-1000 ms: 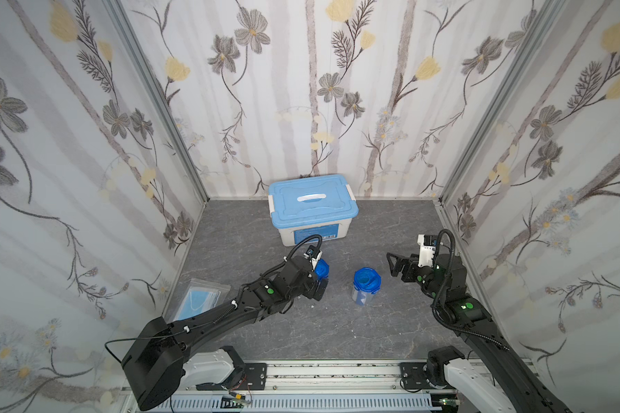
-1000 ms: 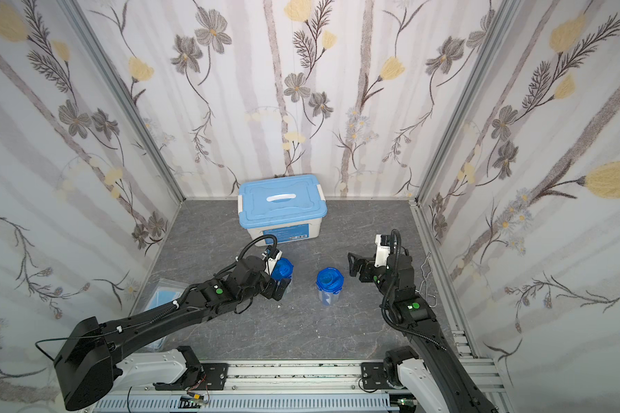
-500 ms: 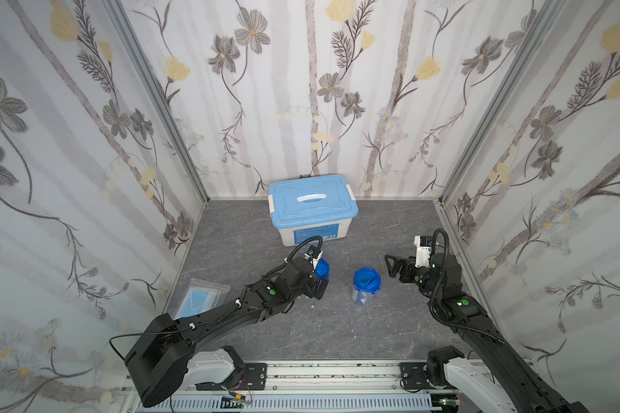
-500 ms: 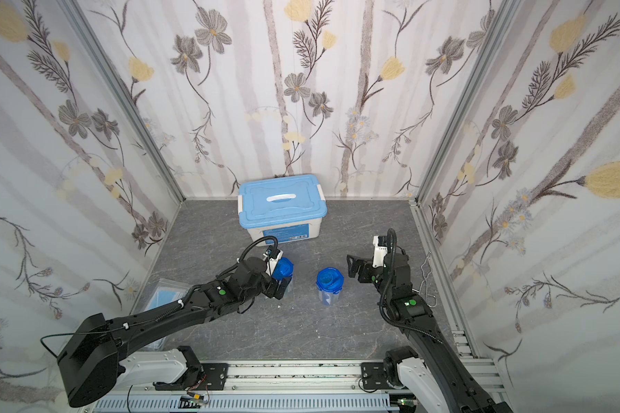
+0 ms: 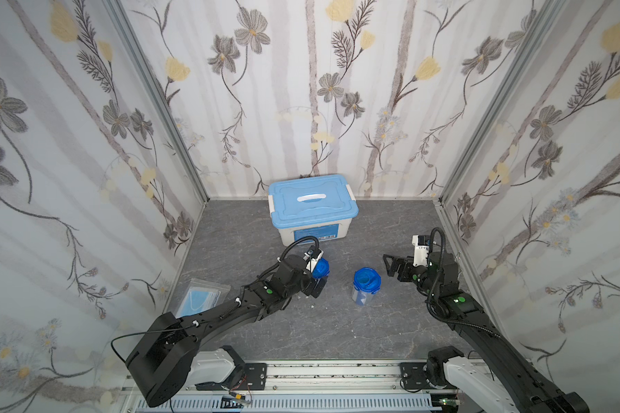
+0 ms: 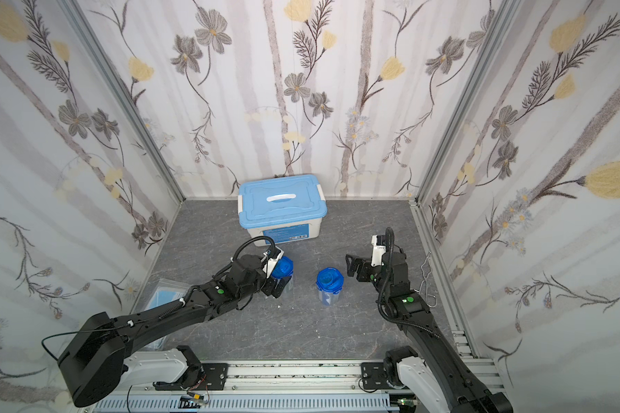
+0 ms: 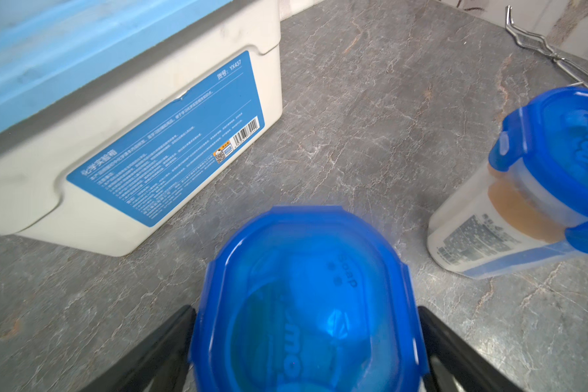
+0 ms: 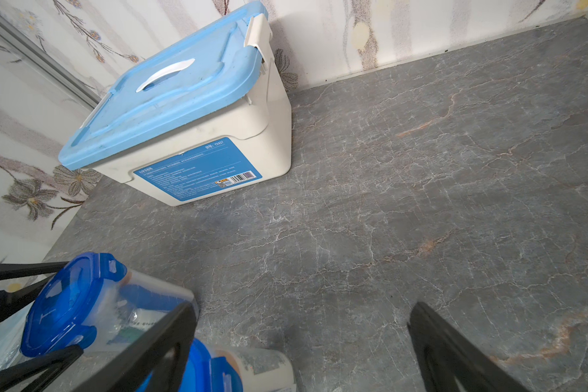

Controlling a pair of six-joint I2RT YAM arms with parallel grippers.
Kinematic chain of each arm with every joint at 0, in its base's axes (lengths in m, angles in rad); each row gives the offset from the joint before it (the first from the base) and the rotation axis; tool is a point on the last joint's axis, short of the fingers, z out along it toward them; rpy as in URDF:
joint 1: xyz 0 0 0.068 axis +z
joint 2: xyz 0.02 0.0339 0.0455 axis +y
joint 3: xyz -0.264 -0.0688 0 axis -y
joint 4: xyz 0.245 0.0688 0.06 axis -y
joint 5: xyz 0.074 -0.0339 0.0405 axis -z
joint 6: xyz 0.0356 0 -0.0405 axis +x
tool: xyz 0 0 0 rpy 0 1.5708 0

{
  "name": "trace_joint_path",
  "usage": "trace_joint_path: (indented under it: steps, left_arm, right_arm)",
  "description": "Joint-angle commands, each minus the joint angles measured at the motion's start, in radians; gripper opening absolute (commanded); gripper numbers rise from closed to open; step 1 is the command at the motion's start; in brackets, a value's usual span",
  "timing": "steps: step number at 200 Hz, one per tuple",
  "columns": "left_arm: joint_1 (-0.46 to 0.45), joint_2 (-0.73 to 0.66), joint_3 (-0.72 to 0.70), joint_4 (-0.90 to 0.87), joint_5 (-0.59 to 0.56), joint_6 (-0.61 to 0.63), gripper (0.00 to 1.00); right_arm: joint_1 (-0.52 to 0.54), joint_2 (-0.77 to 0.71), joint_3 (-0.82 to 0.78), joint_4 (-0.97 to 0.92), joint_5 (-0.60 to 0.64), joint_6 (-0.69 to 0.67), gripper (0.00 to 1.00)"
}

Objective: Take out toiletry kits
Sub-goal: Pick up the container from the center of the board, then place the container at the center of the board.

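Straddling: left gripper (image 7: 304, 309), black jaws spread wide either side of a translucent cup (image 5: 321, 268) with a round blue tabbed lid, upright near the table's centre; contact unclear.
Neighbour: second cup (image 5: 364, 286), same make, upright at its 3 o'clock, apart.
Right side: right gripper (image 5: 388, 265), jaws apart, empty, 3 o'clock of that.
Back: white storage box (image 5: 312, 200), light-blue lid on, 12 o'clock.
Surface: table (image 5: 337, 321), grey, veined.

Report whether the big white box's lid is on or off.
On. The light-blue lid sits flat across the white box in both top views; its side latch hangs down over the rim in the right wrist view.
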Motion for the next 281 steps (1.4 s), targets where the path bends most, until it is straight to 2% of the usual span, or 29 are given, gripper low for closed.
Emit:
trace_joint_path:
  steps: [1,67,86,101,128,148,160,196,228,242,268,281]
  left_arm:
    - [0.006,0.024,0.005,0.09,0.043,0.034,1.0]
    - [0.025,0.14,0.018,0.189,0.023,0.003,1.0]
    - [0.025,0.169,0.004,0.234,-0.014,-0.016,0.99]
    - [0.024,0.163,-0.023,0.284,-0.041,-0.02,0.92]
    - [0.024,0.132,-0.053,0.328,-0.085,0.0,0.71]
    - [0.025,0.121,-0.067,0.323,-0.093,0.023,0.61]
    - [0.025,0.11,-0.081,0.325,-0.1,0.034,0.57]
    - [0.049,0.019,-0.12,0.264,-0.177,0.072,0.57]
    - [0.161,-0.156,-0.188,0.19,-0.2,0.035,0.59]
    - [0.198,-0.205,-0.205,0.165,-0.259,0.024,0.62]
    - [0.254,-0.203,-0.174,0.07,-0.255,-0.033,0.63]
    - [0.273,-0.181,-0.148,0.015,-0.296,-0.063,0.64]
  right_arm:
    - [0.0,0.01,0.005,0.024,0.004,0.001,1.0]
    - [0.0,0.028,0.014,0.038,0.005,0.003,1.0]
    - [0.0,0.035,0.02,0.037,0.008,0.0,1.0]
    - [0.0,0.04,0.023,0.032,0.01,-0.002,1.0]
    - [0.0,0.044,0.016,0.036,0.01,-0.001,1.0]
    - [0.0,0.048,0.012,0.037,0.011,-0.001,1.0]
    - [0.0,0.048,0.012,0.037,0.009,0.0,1.0]
    - [0.0,0.047,0.012,0.035,0.003,-0.002,1.0]
    - [0.023,0.052,0.013,0.035,-0.012,-0.012,1.0]
    - [0.043,0.048,0.013,0.038,-0.011,-0.018,1.0]
    - [0.06,0.037,0.012,0.04,-0.017,-0.007,1.0]
    - [0.064,0.027,0.006,0.033,-0.015,0.005,1.0]
